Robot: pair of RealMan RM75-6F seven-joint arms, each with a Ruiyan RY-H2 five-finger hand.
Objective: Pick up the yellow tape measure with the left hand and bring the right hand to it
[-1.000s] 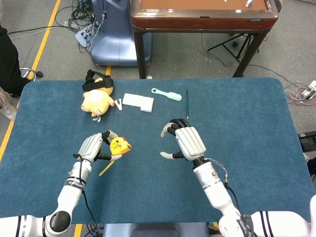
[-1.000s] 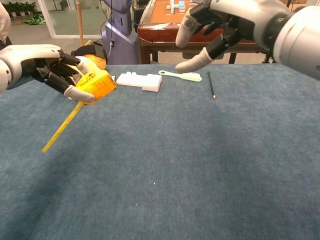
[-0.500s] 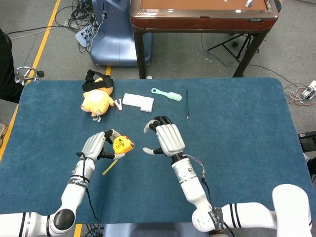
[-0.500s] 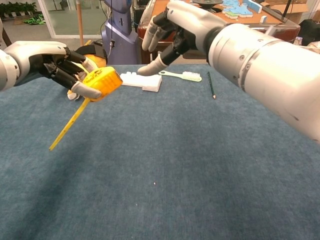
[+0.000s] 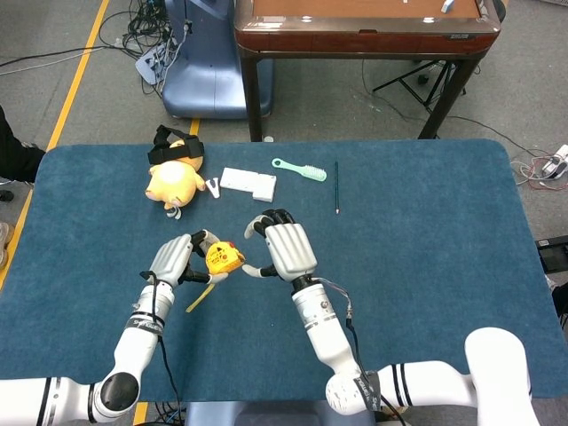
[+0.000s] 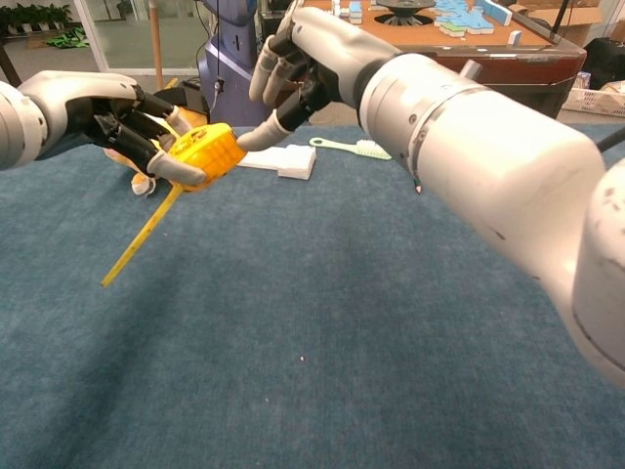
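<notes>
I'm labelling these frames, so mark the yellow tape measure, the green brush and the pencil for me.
yellow tape measure [image 5: 222, 258]: head view, on its yellow case, held in the left robot hand.
green brush [image 5: 300, 169]: head view, middle of its handle.
pencil [image 5: 336, 186]: head view, mid-shaft.

Table [image 5: 426, 266]: covered in matt blue cloth with a felt-like nap. Yellow tape measure [image 5: 222, 258]: smooth, glossy plastic case. Left hand [image 5: 174, 262] and right hand [image 5: 282, 249]: smooth pale grey plastic shells, slight sheen. Comb [image 5: 300, 169] near far edge: pale green plastic.
</notes>
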